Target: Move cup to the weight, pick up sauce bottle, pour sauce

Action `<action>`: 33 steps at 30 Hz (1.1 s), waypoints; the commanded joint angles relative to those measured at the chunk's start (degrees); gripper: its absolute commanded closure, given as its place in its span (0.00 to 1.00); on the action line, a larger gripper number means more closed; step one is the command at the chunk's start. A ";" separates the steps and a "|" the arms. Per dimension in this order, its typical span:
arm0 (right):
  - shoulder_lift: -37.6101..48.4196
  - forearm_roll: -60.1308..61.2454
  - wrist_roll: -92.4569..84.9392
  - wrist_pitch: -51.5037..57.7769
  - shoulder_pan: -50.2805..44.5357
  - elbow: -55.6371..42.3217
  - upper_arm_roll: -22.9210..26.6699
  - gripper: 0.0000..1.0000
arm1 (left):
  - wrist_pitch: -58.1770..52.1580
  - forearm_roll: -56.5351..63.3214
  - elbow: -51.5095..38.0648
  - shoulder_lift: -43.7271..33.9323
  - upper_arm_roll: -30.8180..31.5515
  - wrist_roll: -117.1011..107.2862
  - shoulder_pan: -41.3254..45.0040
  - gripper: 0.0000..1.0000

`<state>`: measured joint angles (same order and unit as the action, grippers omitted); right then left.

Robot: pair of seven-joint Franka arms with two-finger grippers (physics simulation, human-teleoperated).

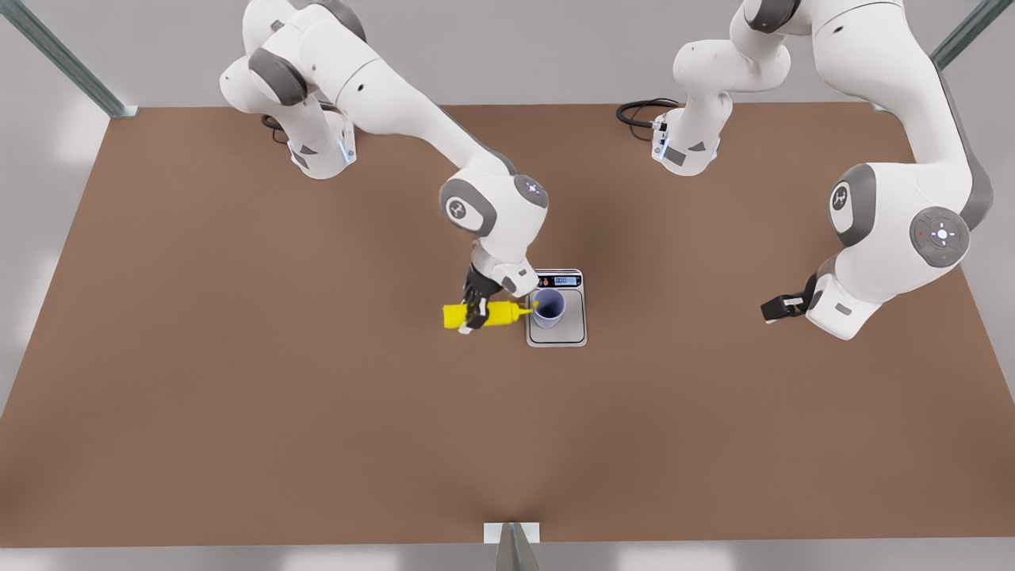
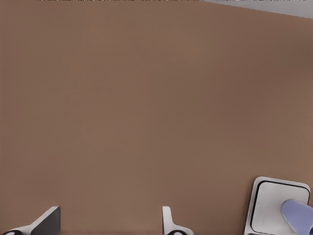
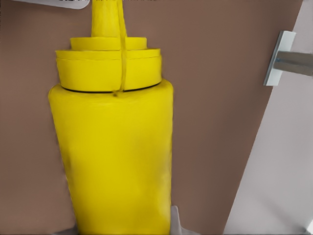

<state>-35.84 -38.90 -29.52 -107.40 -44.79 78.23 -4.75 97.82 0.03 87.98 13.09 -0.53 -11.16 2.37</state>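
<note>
- Here the right gripper [image 1: 476, 310] is clamped round the sauce bottle [image 1: 485, 315], tipped level so its nozzle reaches the cup [image 1: 549, 307].
- The cup stands on the weight [image 1: 557, 333], probably to meter the pour.
- The left gripper [image 1: 773, 309] waits well apart, fingers [image 2: 46, 220] spread, empty.

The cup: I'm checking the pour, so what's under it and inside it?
The cup stands on the weight. The sauce bottle nozzle points at its rim; any sauce inside can't be made out.

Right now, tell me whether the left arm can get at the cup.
Probably yes: the left gripper, jaws open, has bare table up to the cup; the right gripper holds the sauce bottle opposite.
</note>
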 commanded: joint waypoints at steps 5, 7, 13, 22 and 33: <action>-1.25 -4.17 -0.10 0.26 -2.14 -0.10 0.00 0.43 | 0.18 -0.12 0.00 0.54 -0.09 0.09 0.00 0.00; -2.30 -5.93 -0.10 0.70 -3.19 -0.18 0.00 0.43 | 0.18 -0.12 0.00 0.62 0.00 0.09 0.00 0.00; -4.76 -9.00 -0.27 1.76 -4.95 -1.33 0.00 0.42 | -0.17 -0.12 0.00 0.62 -0.09 0.09 0.09 0.00; -6.79 -11.99 -0.10 3.34 -6.89 -1.50 0.00 0.42 | -0.17 -0.12 0.09 0.62 -0.09 0.35 0.00 0.00; -6.35 -10.06 -0.01 3.43 -6.27 -3.26 0.09 0.42 | -0.18 -0.12 0.00 0.71 -0.09 -0.18 0.09 0.00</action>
<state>-41.98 -47.55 -29.63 -103.97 -50.70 74.97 -4.43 97.63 -0.10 87.98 13.89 -0.62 -11.18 2.43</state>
